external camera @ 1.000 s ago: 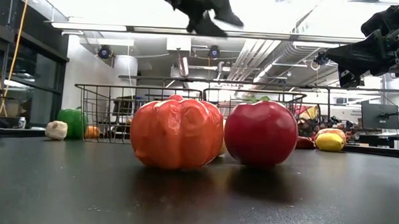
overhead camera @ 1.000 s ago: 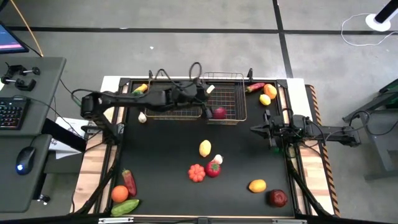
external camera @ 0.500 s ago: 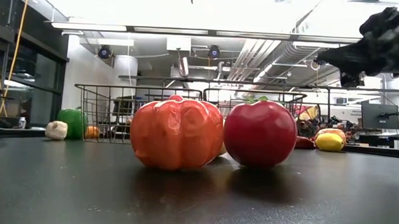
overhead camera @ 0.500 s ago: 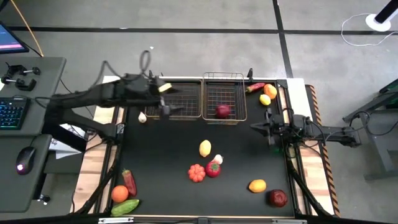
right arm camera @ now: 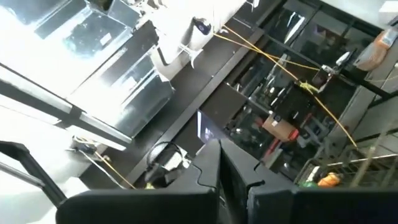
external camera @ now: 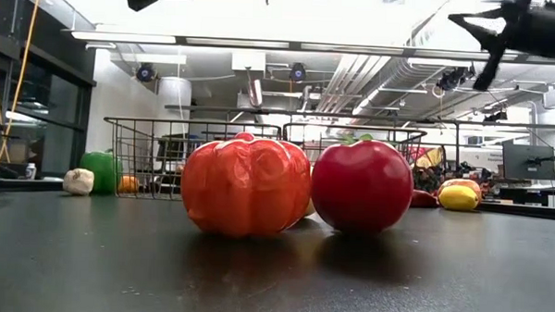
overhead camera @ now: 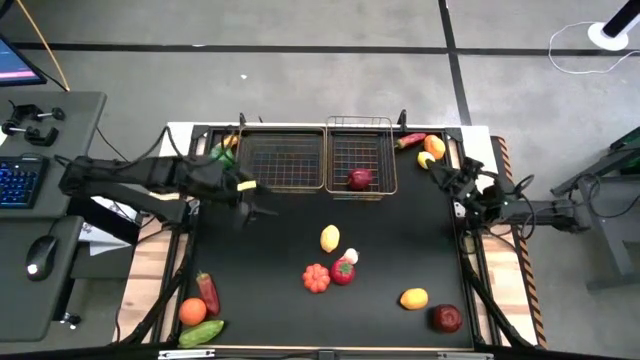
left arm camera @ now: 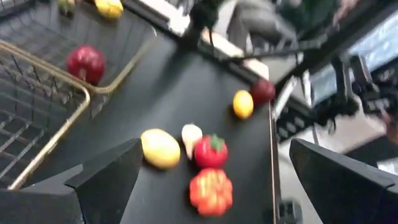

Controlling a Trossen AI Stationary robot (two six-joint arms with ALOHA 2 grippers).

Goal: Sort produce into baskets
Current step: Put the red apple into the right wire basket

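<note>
Left tool withdrew from baskets, empty.

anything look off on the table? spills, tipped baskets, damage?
Nothing stands out. Both baskets sit upright side by side; the right one holds a single red apple. The other produce lies loose on the mat, none visibly damaged.

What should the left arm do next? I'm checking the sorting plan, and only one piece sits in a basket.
Probably swing the open left end effector toward the yellow lemon, a loose piece on the black table. It holds nothing, and only the red apple lies in the right basket.
</note>
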